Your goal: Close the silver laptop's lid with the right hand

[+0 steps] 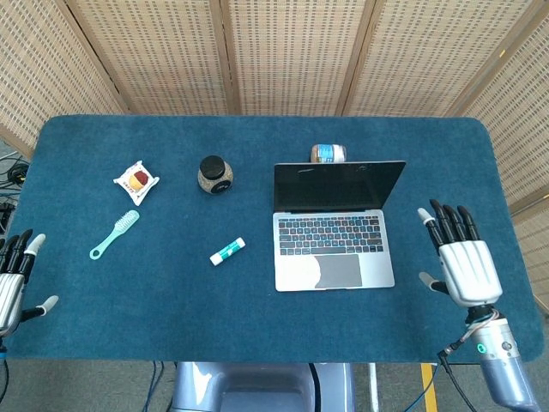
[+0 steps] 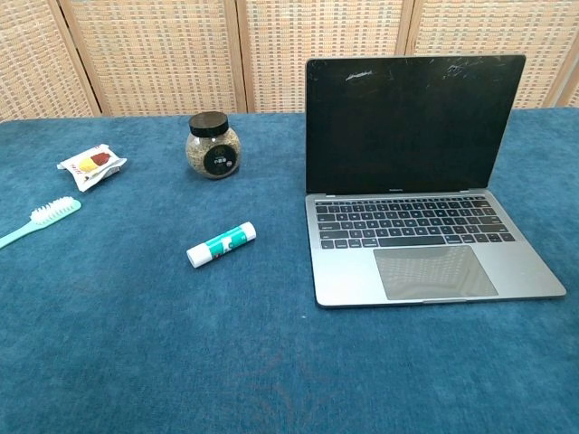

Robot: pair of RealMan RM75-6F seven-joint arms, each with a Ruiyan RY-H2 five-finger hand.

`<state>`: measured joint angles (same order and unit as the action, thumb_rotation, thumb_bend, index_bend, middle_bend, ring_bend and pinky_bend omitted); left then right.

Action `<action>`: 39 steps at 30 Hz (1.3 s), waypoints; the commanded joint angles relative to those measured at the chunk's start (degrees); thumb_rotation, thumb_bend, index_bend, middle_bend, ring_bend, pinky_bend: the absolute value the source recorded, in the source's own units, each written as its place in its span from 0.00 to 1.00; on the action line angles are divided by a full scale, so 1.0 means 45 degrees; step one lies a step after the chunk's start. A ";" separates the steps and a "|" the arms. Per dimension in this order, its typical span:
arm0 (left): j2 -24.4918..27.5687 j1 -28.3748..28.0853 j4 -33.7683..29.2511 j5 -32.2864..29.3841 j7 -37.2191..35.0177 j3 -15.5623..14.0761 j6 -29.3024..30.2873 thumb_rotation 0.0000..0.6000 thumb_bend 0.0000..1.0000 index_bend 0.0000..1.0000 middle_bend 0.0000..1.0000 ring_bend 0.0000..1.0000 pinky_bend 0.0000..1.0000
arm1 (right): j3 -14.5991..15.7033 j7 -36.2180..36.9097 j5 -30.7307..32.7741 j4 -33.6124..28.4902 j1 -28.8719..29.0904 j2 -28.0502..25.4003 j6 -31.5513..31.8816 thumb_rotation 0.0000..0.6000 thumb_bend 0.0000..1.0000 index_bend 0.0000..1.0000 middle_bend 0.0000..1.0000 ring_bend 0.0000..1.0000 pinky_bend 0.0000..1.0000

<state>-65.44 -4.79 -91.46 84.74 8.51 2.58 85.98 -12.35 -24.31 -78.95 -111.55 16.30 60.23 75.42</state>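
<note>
- My left hand [image 1: 12,279] sits at the far left edge of the bench [image 1: 77,326], fingers spread and holding nothing, well apart from the task's thing; I leave it there.
- The silver laptop [image 1: 333,225] stands right of the bench's middle, its base flat on the cloth and its lid [image 1: 338,186] raised on the far side, screen facing me; the chest view shows the lid close to upright.
- The hinge line runs left to right across the bench, so I judge the lid must swing toward me and down.
- My right hand [image 1: 461,264] hovers just right of the laptop's base, palm down, fingers spread and pointing away from me, gripping nothing.
- From that hand the lid's top edge lies to the left and farther from me, so it is by far the nearer hand.
</note>
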 commanded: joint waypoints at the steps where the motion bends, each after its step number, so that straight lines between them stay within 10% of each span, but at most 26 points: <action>1: -0.0004 -0.0007 0.0038 -0.0037 -0.0057 0.0017 -0.0030 1.00 0.09 0.00 0.00 0.00 0.00 | -0.0751 -0.0971 0.1194 -0.0578 0.0908 0.0241 -0.0728 1.00 0.12 0.00 0.00 0.00 0.00; 13: -0.0107 -0.0179 0.0228 -0.0261 -0.0067 0.0032 -0.0481 1.00 0.10 0.00 0.00 0.00 0.00 | -0.2164 -0.4045 0.4758 -0.0667 0.3789 0.1320 -0.1725 1.00 0.21 0.02 0.00 0.00 0.00; 18: -0.0165 -0.0240 0.0296 -0.0304 -0.0017 0.0039 -0.0590 1.00 0.10 0.00 0.00 0.00 0.00 | -0.2360 -0.4774 0.5512 -0.0179 0.4781 0.1891 -0.1745 1.00 0.51 0.07 0.01 0.00 0.00; 39: -0.0530 -0.0654 0.0718 -0.0456 0.0056 -0.0127 -0.1521 1.00 0.10 0.00 0.00 0.00 0.00 | -0.2590 -0.6823 0.8894 0.3060 0.8073 0.3834 -0.2011 1.00 0.97 0.21 0.21 0.09 0.14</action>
<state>-67.74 -7.65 -88.31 82.73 8.67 2.05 79.24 -23.24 -53.61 -41.76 -98.01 51.37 77.12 65.53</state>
